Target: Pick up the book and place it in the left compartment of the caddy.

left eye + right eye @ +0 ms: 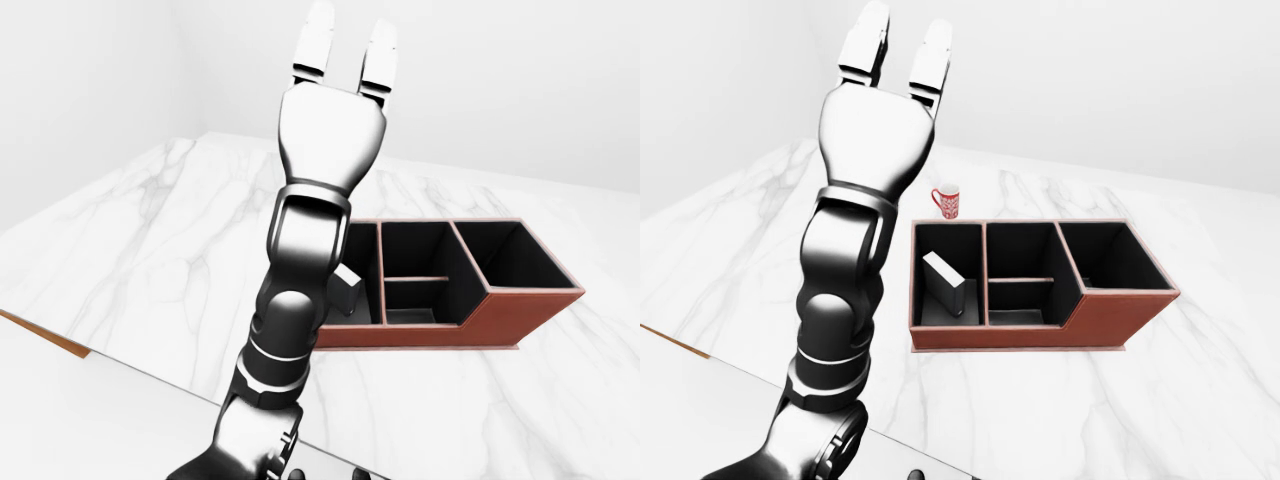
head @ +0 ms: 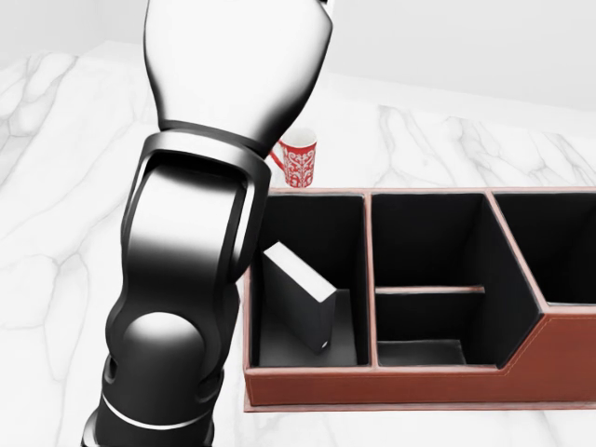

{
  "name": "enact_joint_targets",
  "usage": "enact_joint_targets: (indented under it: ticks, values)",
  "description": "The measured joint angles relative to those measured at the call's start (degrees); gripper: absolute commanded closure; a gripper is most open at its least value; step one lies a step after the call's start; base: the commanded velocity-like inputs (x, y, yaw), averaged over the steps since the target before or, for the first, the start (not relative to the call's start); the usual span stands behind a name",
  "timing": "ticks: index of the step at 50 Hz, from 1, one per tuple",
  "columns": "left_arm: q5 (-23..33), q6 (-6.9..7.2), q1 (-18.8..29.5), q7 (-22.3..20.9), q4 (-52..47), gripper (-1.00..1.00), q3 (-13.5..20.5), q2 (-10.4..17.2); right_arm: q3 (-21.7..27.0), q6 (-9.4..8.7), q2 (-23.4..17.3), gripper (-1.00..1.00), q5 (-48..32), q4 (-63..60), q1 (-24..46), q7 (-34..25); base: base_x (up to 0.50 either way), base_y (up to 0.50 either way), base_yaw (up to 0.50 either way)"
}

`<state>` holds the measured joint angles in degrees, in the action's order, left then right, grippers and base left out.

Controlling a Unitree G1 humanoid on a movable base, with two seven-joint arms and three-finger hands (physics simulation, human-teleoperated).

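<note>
Right-eye view is showing the left hand (image 1: 892, 62) raised high above the marble tabletop (image 1: 730, 250), fingers (image 1: 866, 42) pointing up and spread a little apart, holding nothing. The arm is rising from the bottom edge of the view and crossing the tabletop's near edge. The right hand is not appearing in any view.

The caddy (image 1: 1040, 335) is sitting on the tabletop, toward the middle, its long brown side facing the near edge. It is showing a left compartment, a middle part split by a low divider into two, and a larger right compartment with a slanted wall.

The book (image 2: 300, 308) is standing inside the left compartment, tilted, its top leaning toward the compartment's left wall, its lower end resting on the compartment floor near the middle. Nothing is touching it from above; the hand is well apart from it.

A red-and-white mug (image 2: 298, 164) is standing upright on the tabletop just beyond the caddy's far-left corner, partly hiding behind the forearm in the head view. Whether it is touching the caddy, cannot tell.
</note>
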<state>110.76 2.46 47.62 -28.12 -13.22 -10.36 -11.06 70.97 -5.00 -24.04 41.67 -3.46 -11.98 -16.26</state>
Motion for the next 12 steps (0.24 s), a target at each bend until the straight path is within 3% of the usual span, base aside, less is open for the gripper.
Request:
enact_joint_targets:
  ticks: [8,12]
  values:
    - [-2.53,2.49,1.69,-1.14,-3.44,-1.00,1.62,0.20,-0.12,0.00,0.00,-1.00,-0.12,0.14,0.09,0.01,0.00,0.00,0.00]
    - [-6.17,2.54,2.32,-1.26,-5.01,-1.00,2.39,0.29,-0.21,0.00,0.00,-1.00,-0.16,0.29,0.10,-0.01,0.00,0.00,0.00]
